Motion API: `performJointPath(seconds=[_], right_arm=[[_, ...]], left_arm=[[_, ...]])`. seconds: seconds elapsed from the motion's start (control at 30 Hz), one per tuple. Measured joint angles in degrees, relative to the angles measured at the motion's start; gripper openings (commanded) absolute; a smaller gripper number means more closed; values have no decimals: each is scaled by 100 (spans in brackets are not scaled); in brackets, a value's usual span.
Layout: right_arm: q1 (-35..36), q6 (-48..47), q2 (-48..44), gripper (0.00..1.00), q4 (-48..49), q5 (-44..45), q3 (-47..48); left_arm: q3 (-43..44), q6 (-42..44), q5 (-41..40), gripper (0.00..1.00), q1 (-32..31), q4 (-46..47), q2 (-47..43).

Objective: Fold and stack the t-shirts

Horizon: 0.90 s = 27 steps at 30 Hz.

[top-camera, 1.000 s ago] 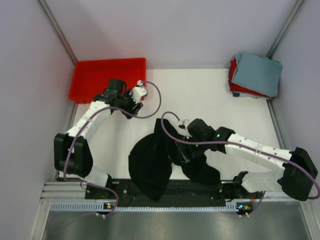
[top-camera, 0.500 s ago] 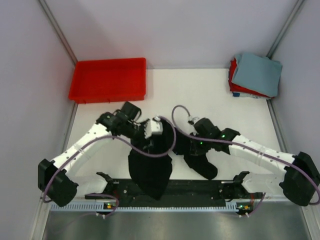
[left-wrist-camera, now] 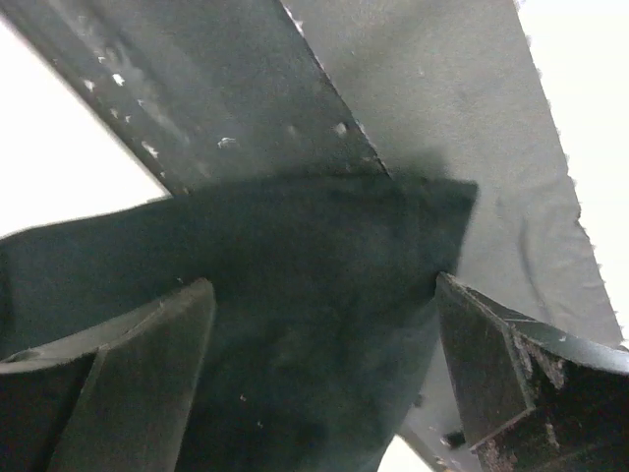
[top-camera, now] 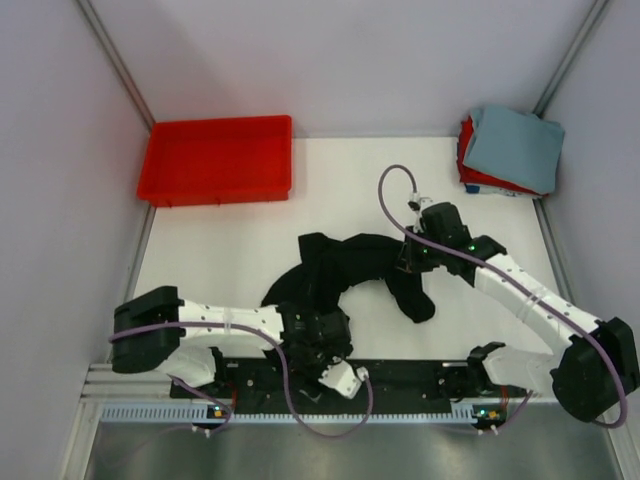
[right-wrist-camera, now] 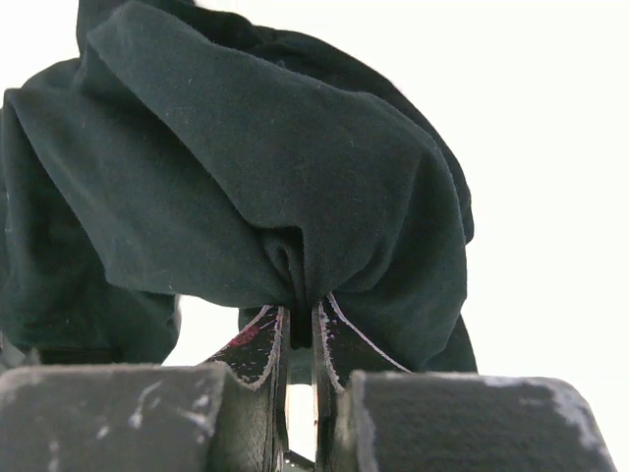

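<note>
— Requesting pincer status, both arms.
— Right pincer (right-wrist-camera: 303,320): clenched on a bunched fold of the large plain black cloth t-shirt (top-camera: 345,262). Left pincer (left-wrist-camera: 324,285): released, fingers (left-wrist-camera: 128,383) spread wide, black cloth between them.
— Shirt location?
— Centre of the white tabletop (top-camera: 350,190), draped in an arch. Folded grey-blue and red t-shirts (top-camera: 512,145) are stacked at the far right corner.

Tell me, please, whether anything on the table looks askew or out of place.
Yes: the black t-shirt lies bunched in a crumpled arc at centre, not flat, one fold pinched in the right tool. In the far right corner, the grey-blue t-shirt sits skewed over the red t-shirt.
</note>
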Motion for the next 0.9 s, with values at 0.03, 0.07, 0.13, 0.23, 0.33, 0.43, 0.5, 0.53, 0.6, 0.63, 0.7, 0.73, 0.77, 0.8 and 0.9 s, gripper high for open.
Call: performJointPath(seconds=[0.03, 0.07, 0.13, 0.23, 0.33, 0.43, 0.5, 0.53, 0.6, 0.63, 0.7, 0.73, 0.77, 0.8, 0.9], right_arm=[[-122, -33, 0, 0, -4, -26, 20], [-236, -63, 0, 0, 13, -48, 46], [-474, -153, 2, 0, 13, -122, 144], [-782, -247, 2, 0, 28, -243, 297], [-1080, -310, -2, 0, 0, -374, 496], [-1239, -393, -50, 0, -160, -389, 809], [-1270, -483, -155, 0, -341, -352, 1123], [-1272, -533, -236, 0, -433, -326, 1294], [-1274, -601, -448, 0, -590, -286, 1615], [-1274, -629, -584, 0, -675, -271, 1779], [-1276, -686, -903, 0, -789, -269, 2057], [-1276, -713, -1071, 0, -824, -297, 2157], [-1279, -756, -1241, 0, -855, -352, 2243], [-1279, -798, -1414, 0, -879, -437, 2299], [-1279, -909, -1923, 0, -949, -879, 2396]], left_arm=[[-98, 26, -50, 90, -105, 140, 138], [-157, 76, -144, 79, -170, 267, 225], [-177, 83, -278, 41, -205, 503, 251], [-162, -68, -275, 0, -214, 485, 269], [-133, -70, -721, 0, -85, 590, 221], [87, -70, -1652, 0, 723, 605, 192], [614, -81, -2277, 0, 1539, 490, 118], [975, -94, -2509, 0, 1923, 448, 42], [1759, -127, -2817, 0, 2568, 317, -173], [2205, -175, -2983, 0, 2892, 286, -334], [2920, -260, -3311, 0, 3370, 278, -713], [3213, -302, -3475, 0, 3556, 267, -949], [3453, -348, -3609, 0, 3716, 229, -1196], [3615, -376, -3689, 0, 3836, 173, -1394], [4063, -531, -3840, 0, 4207, -190, -1987]])
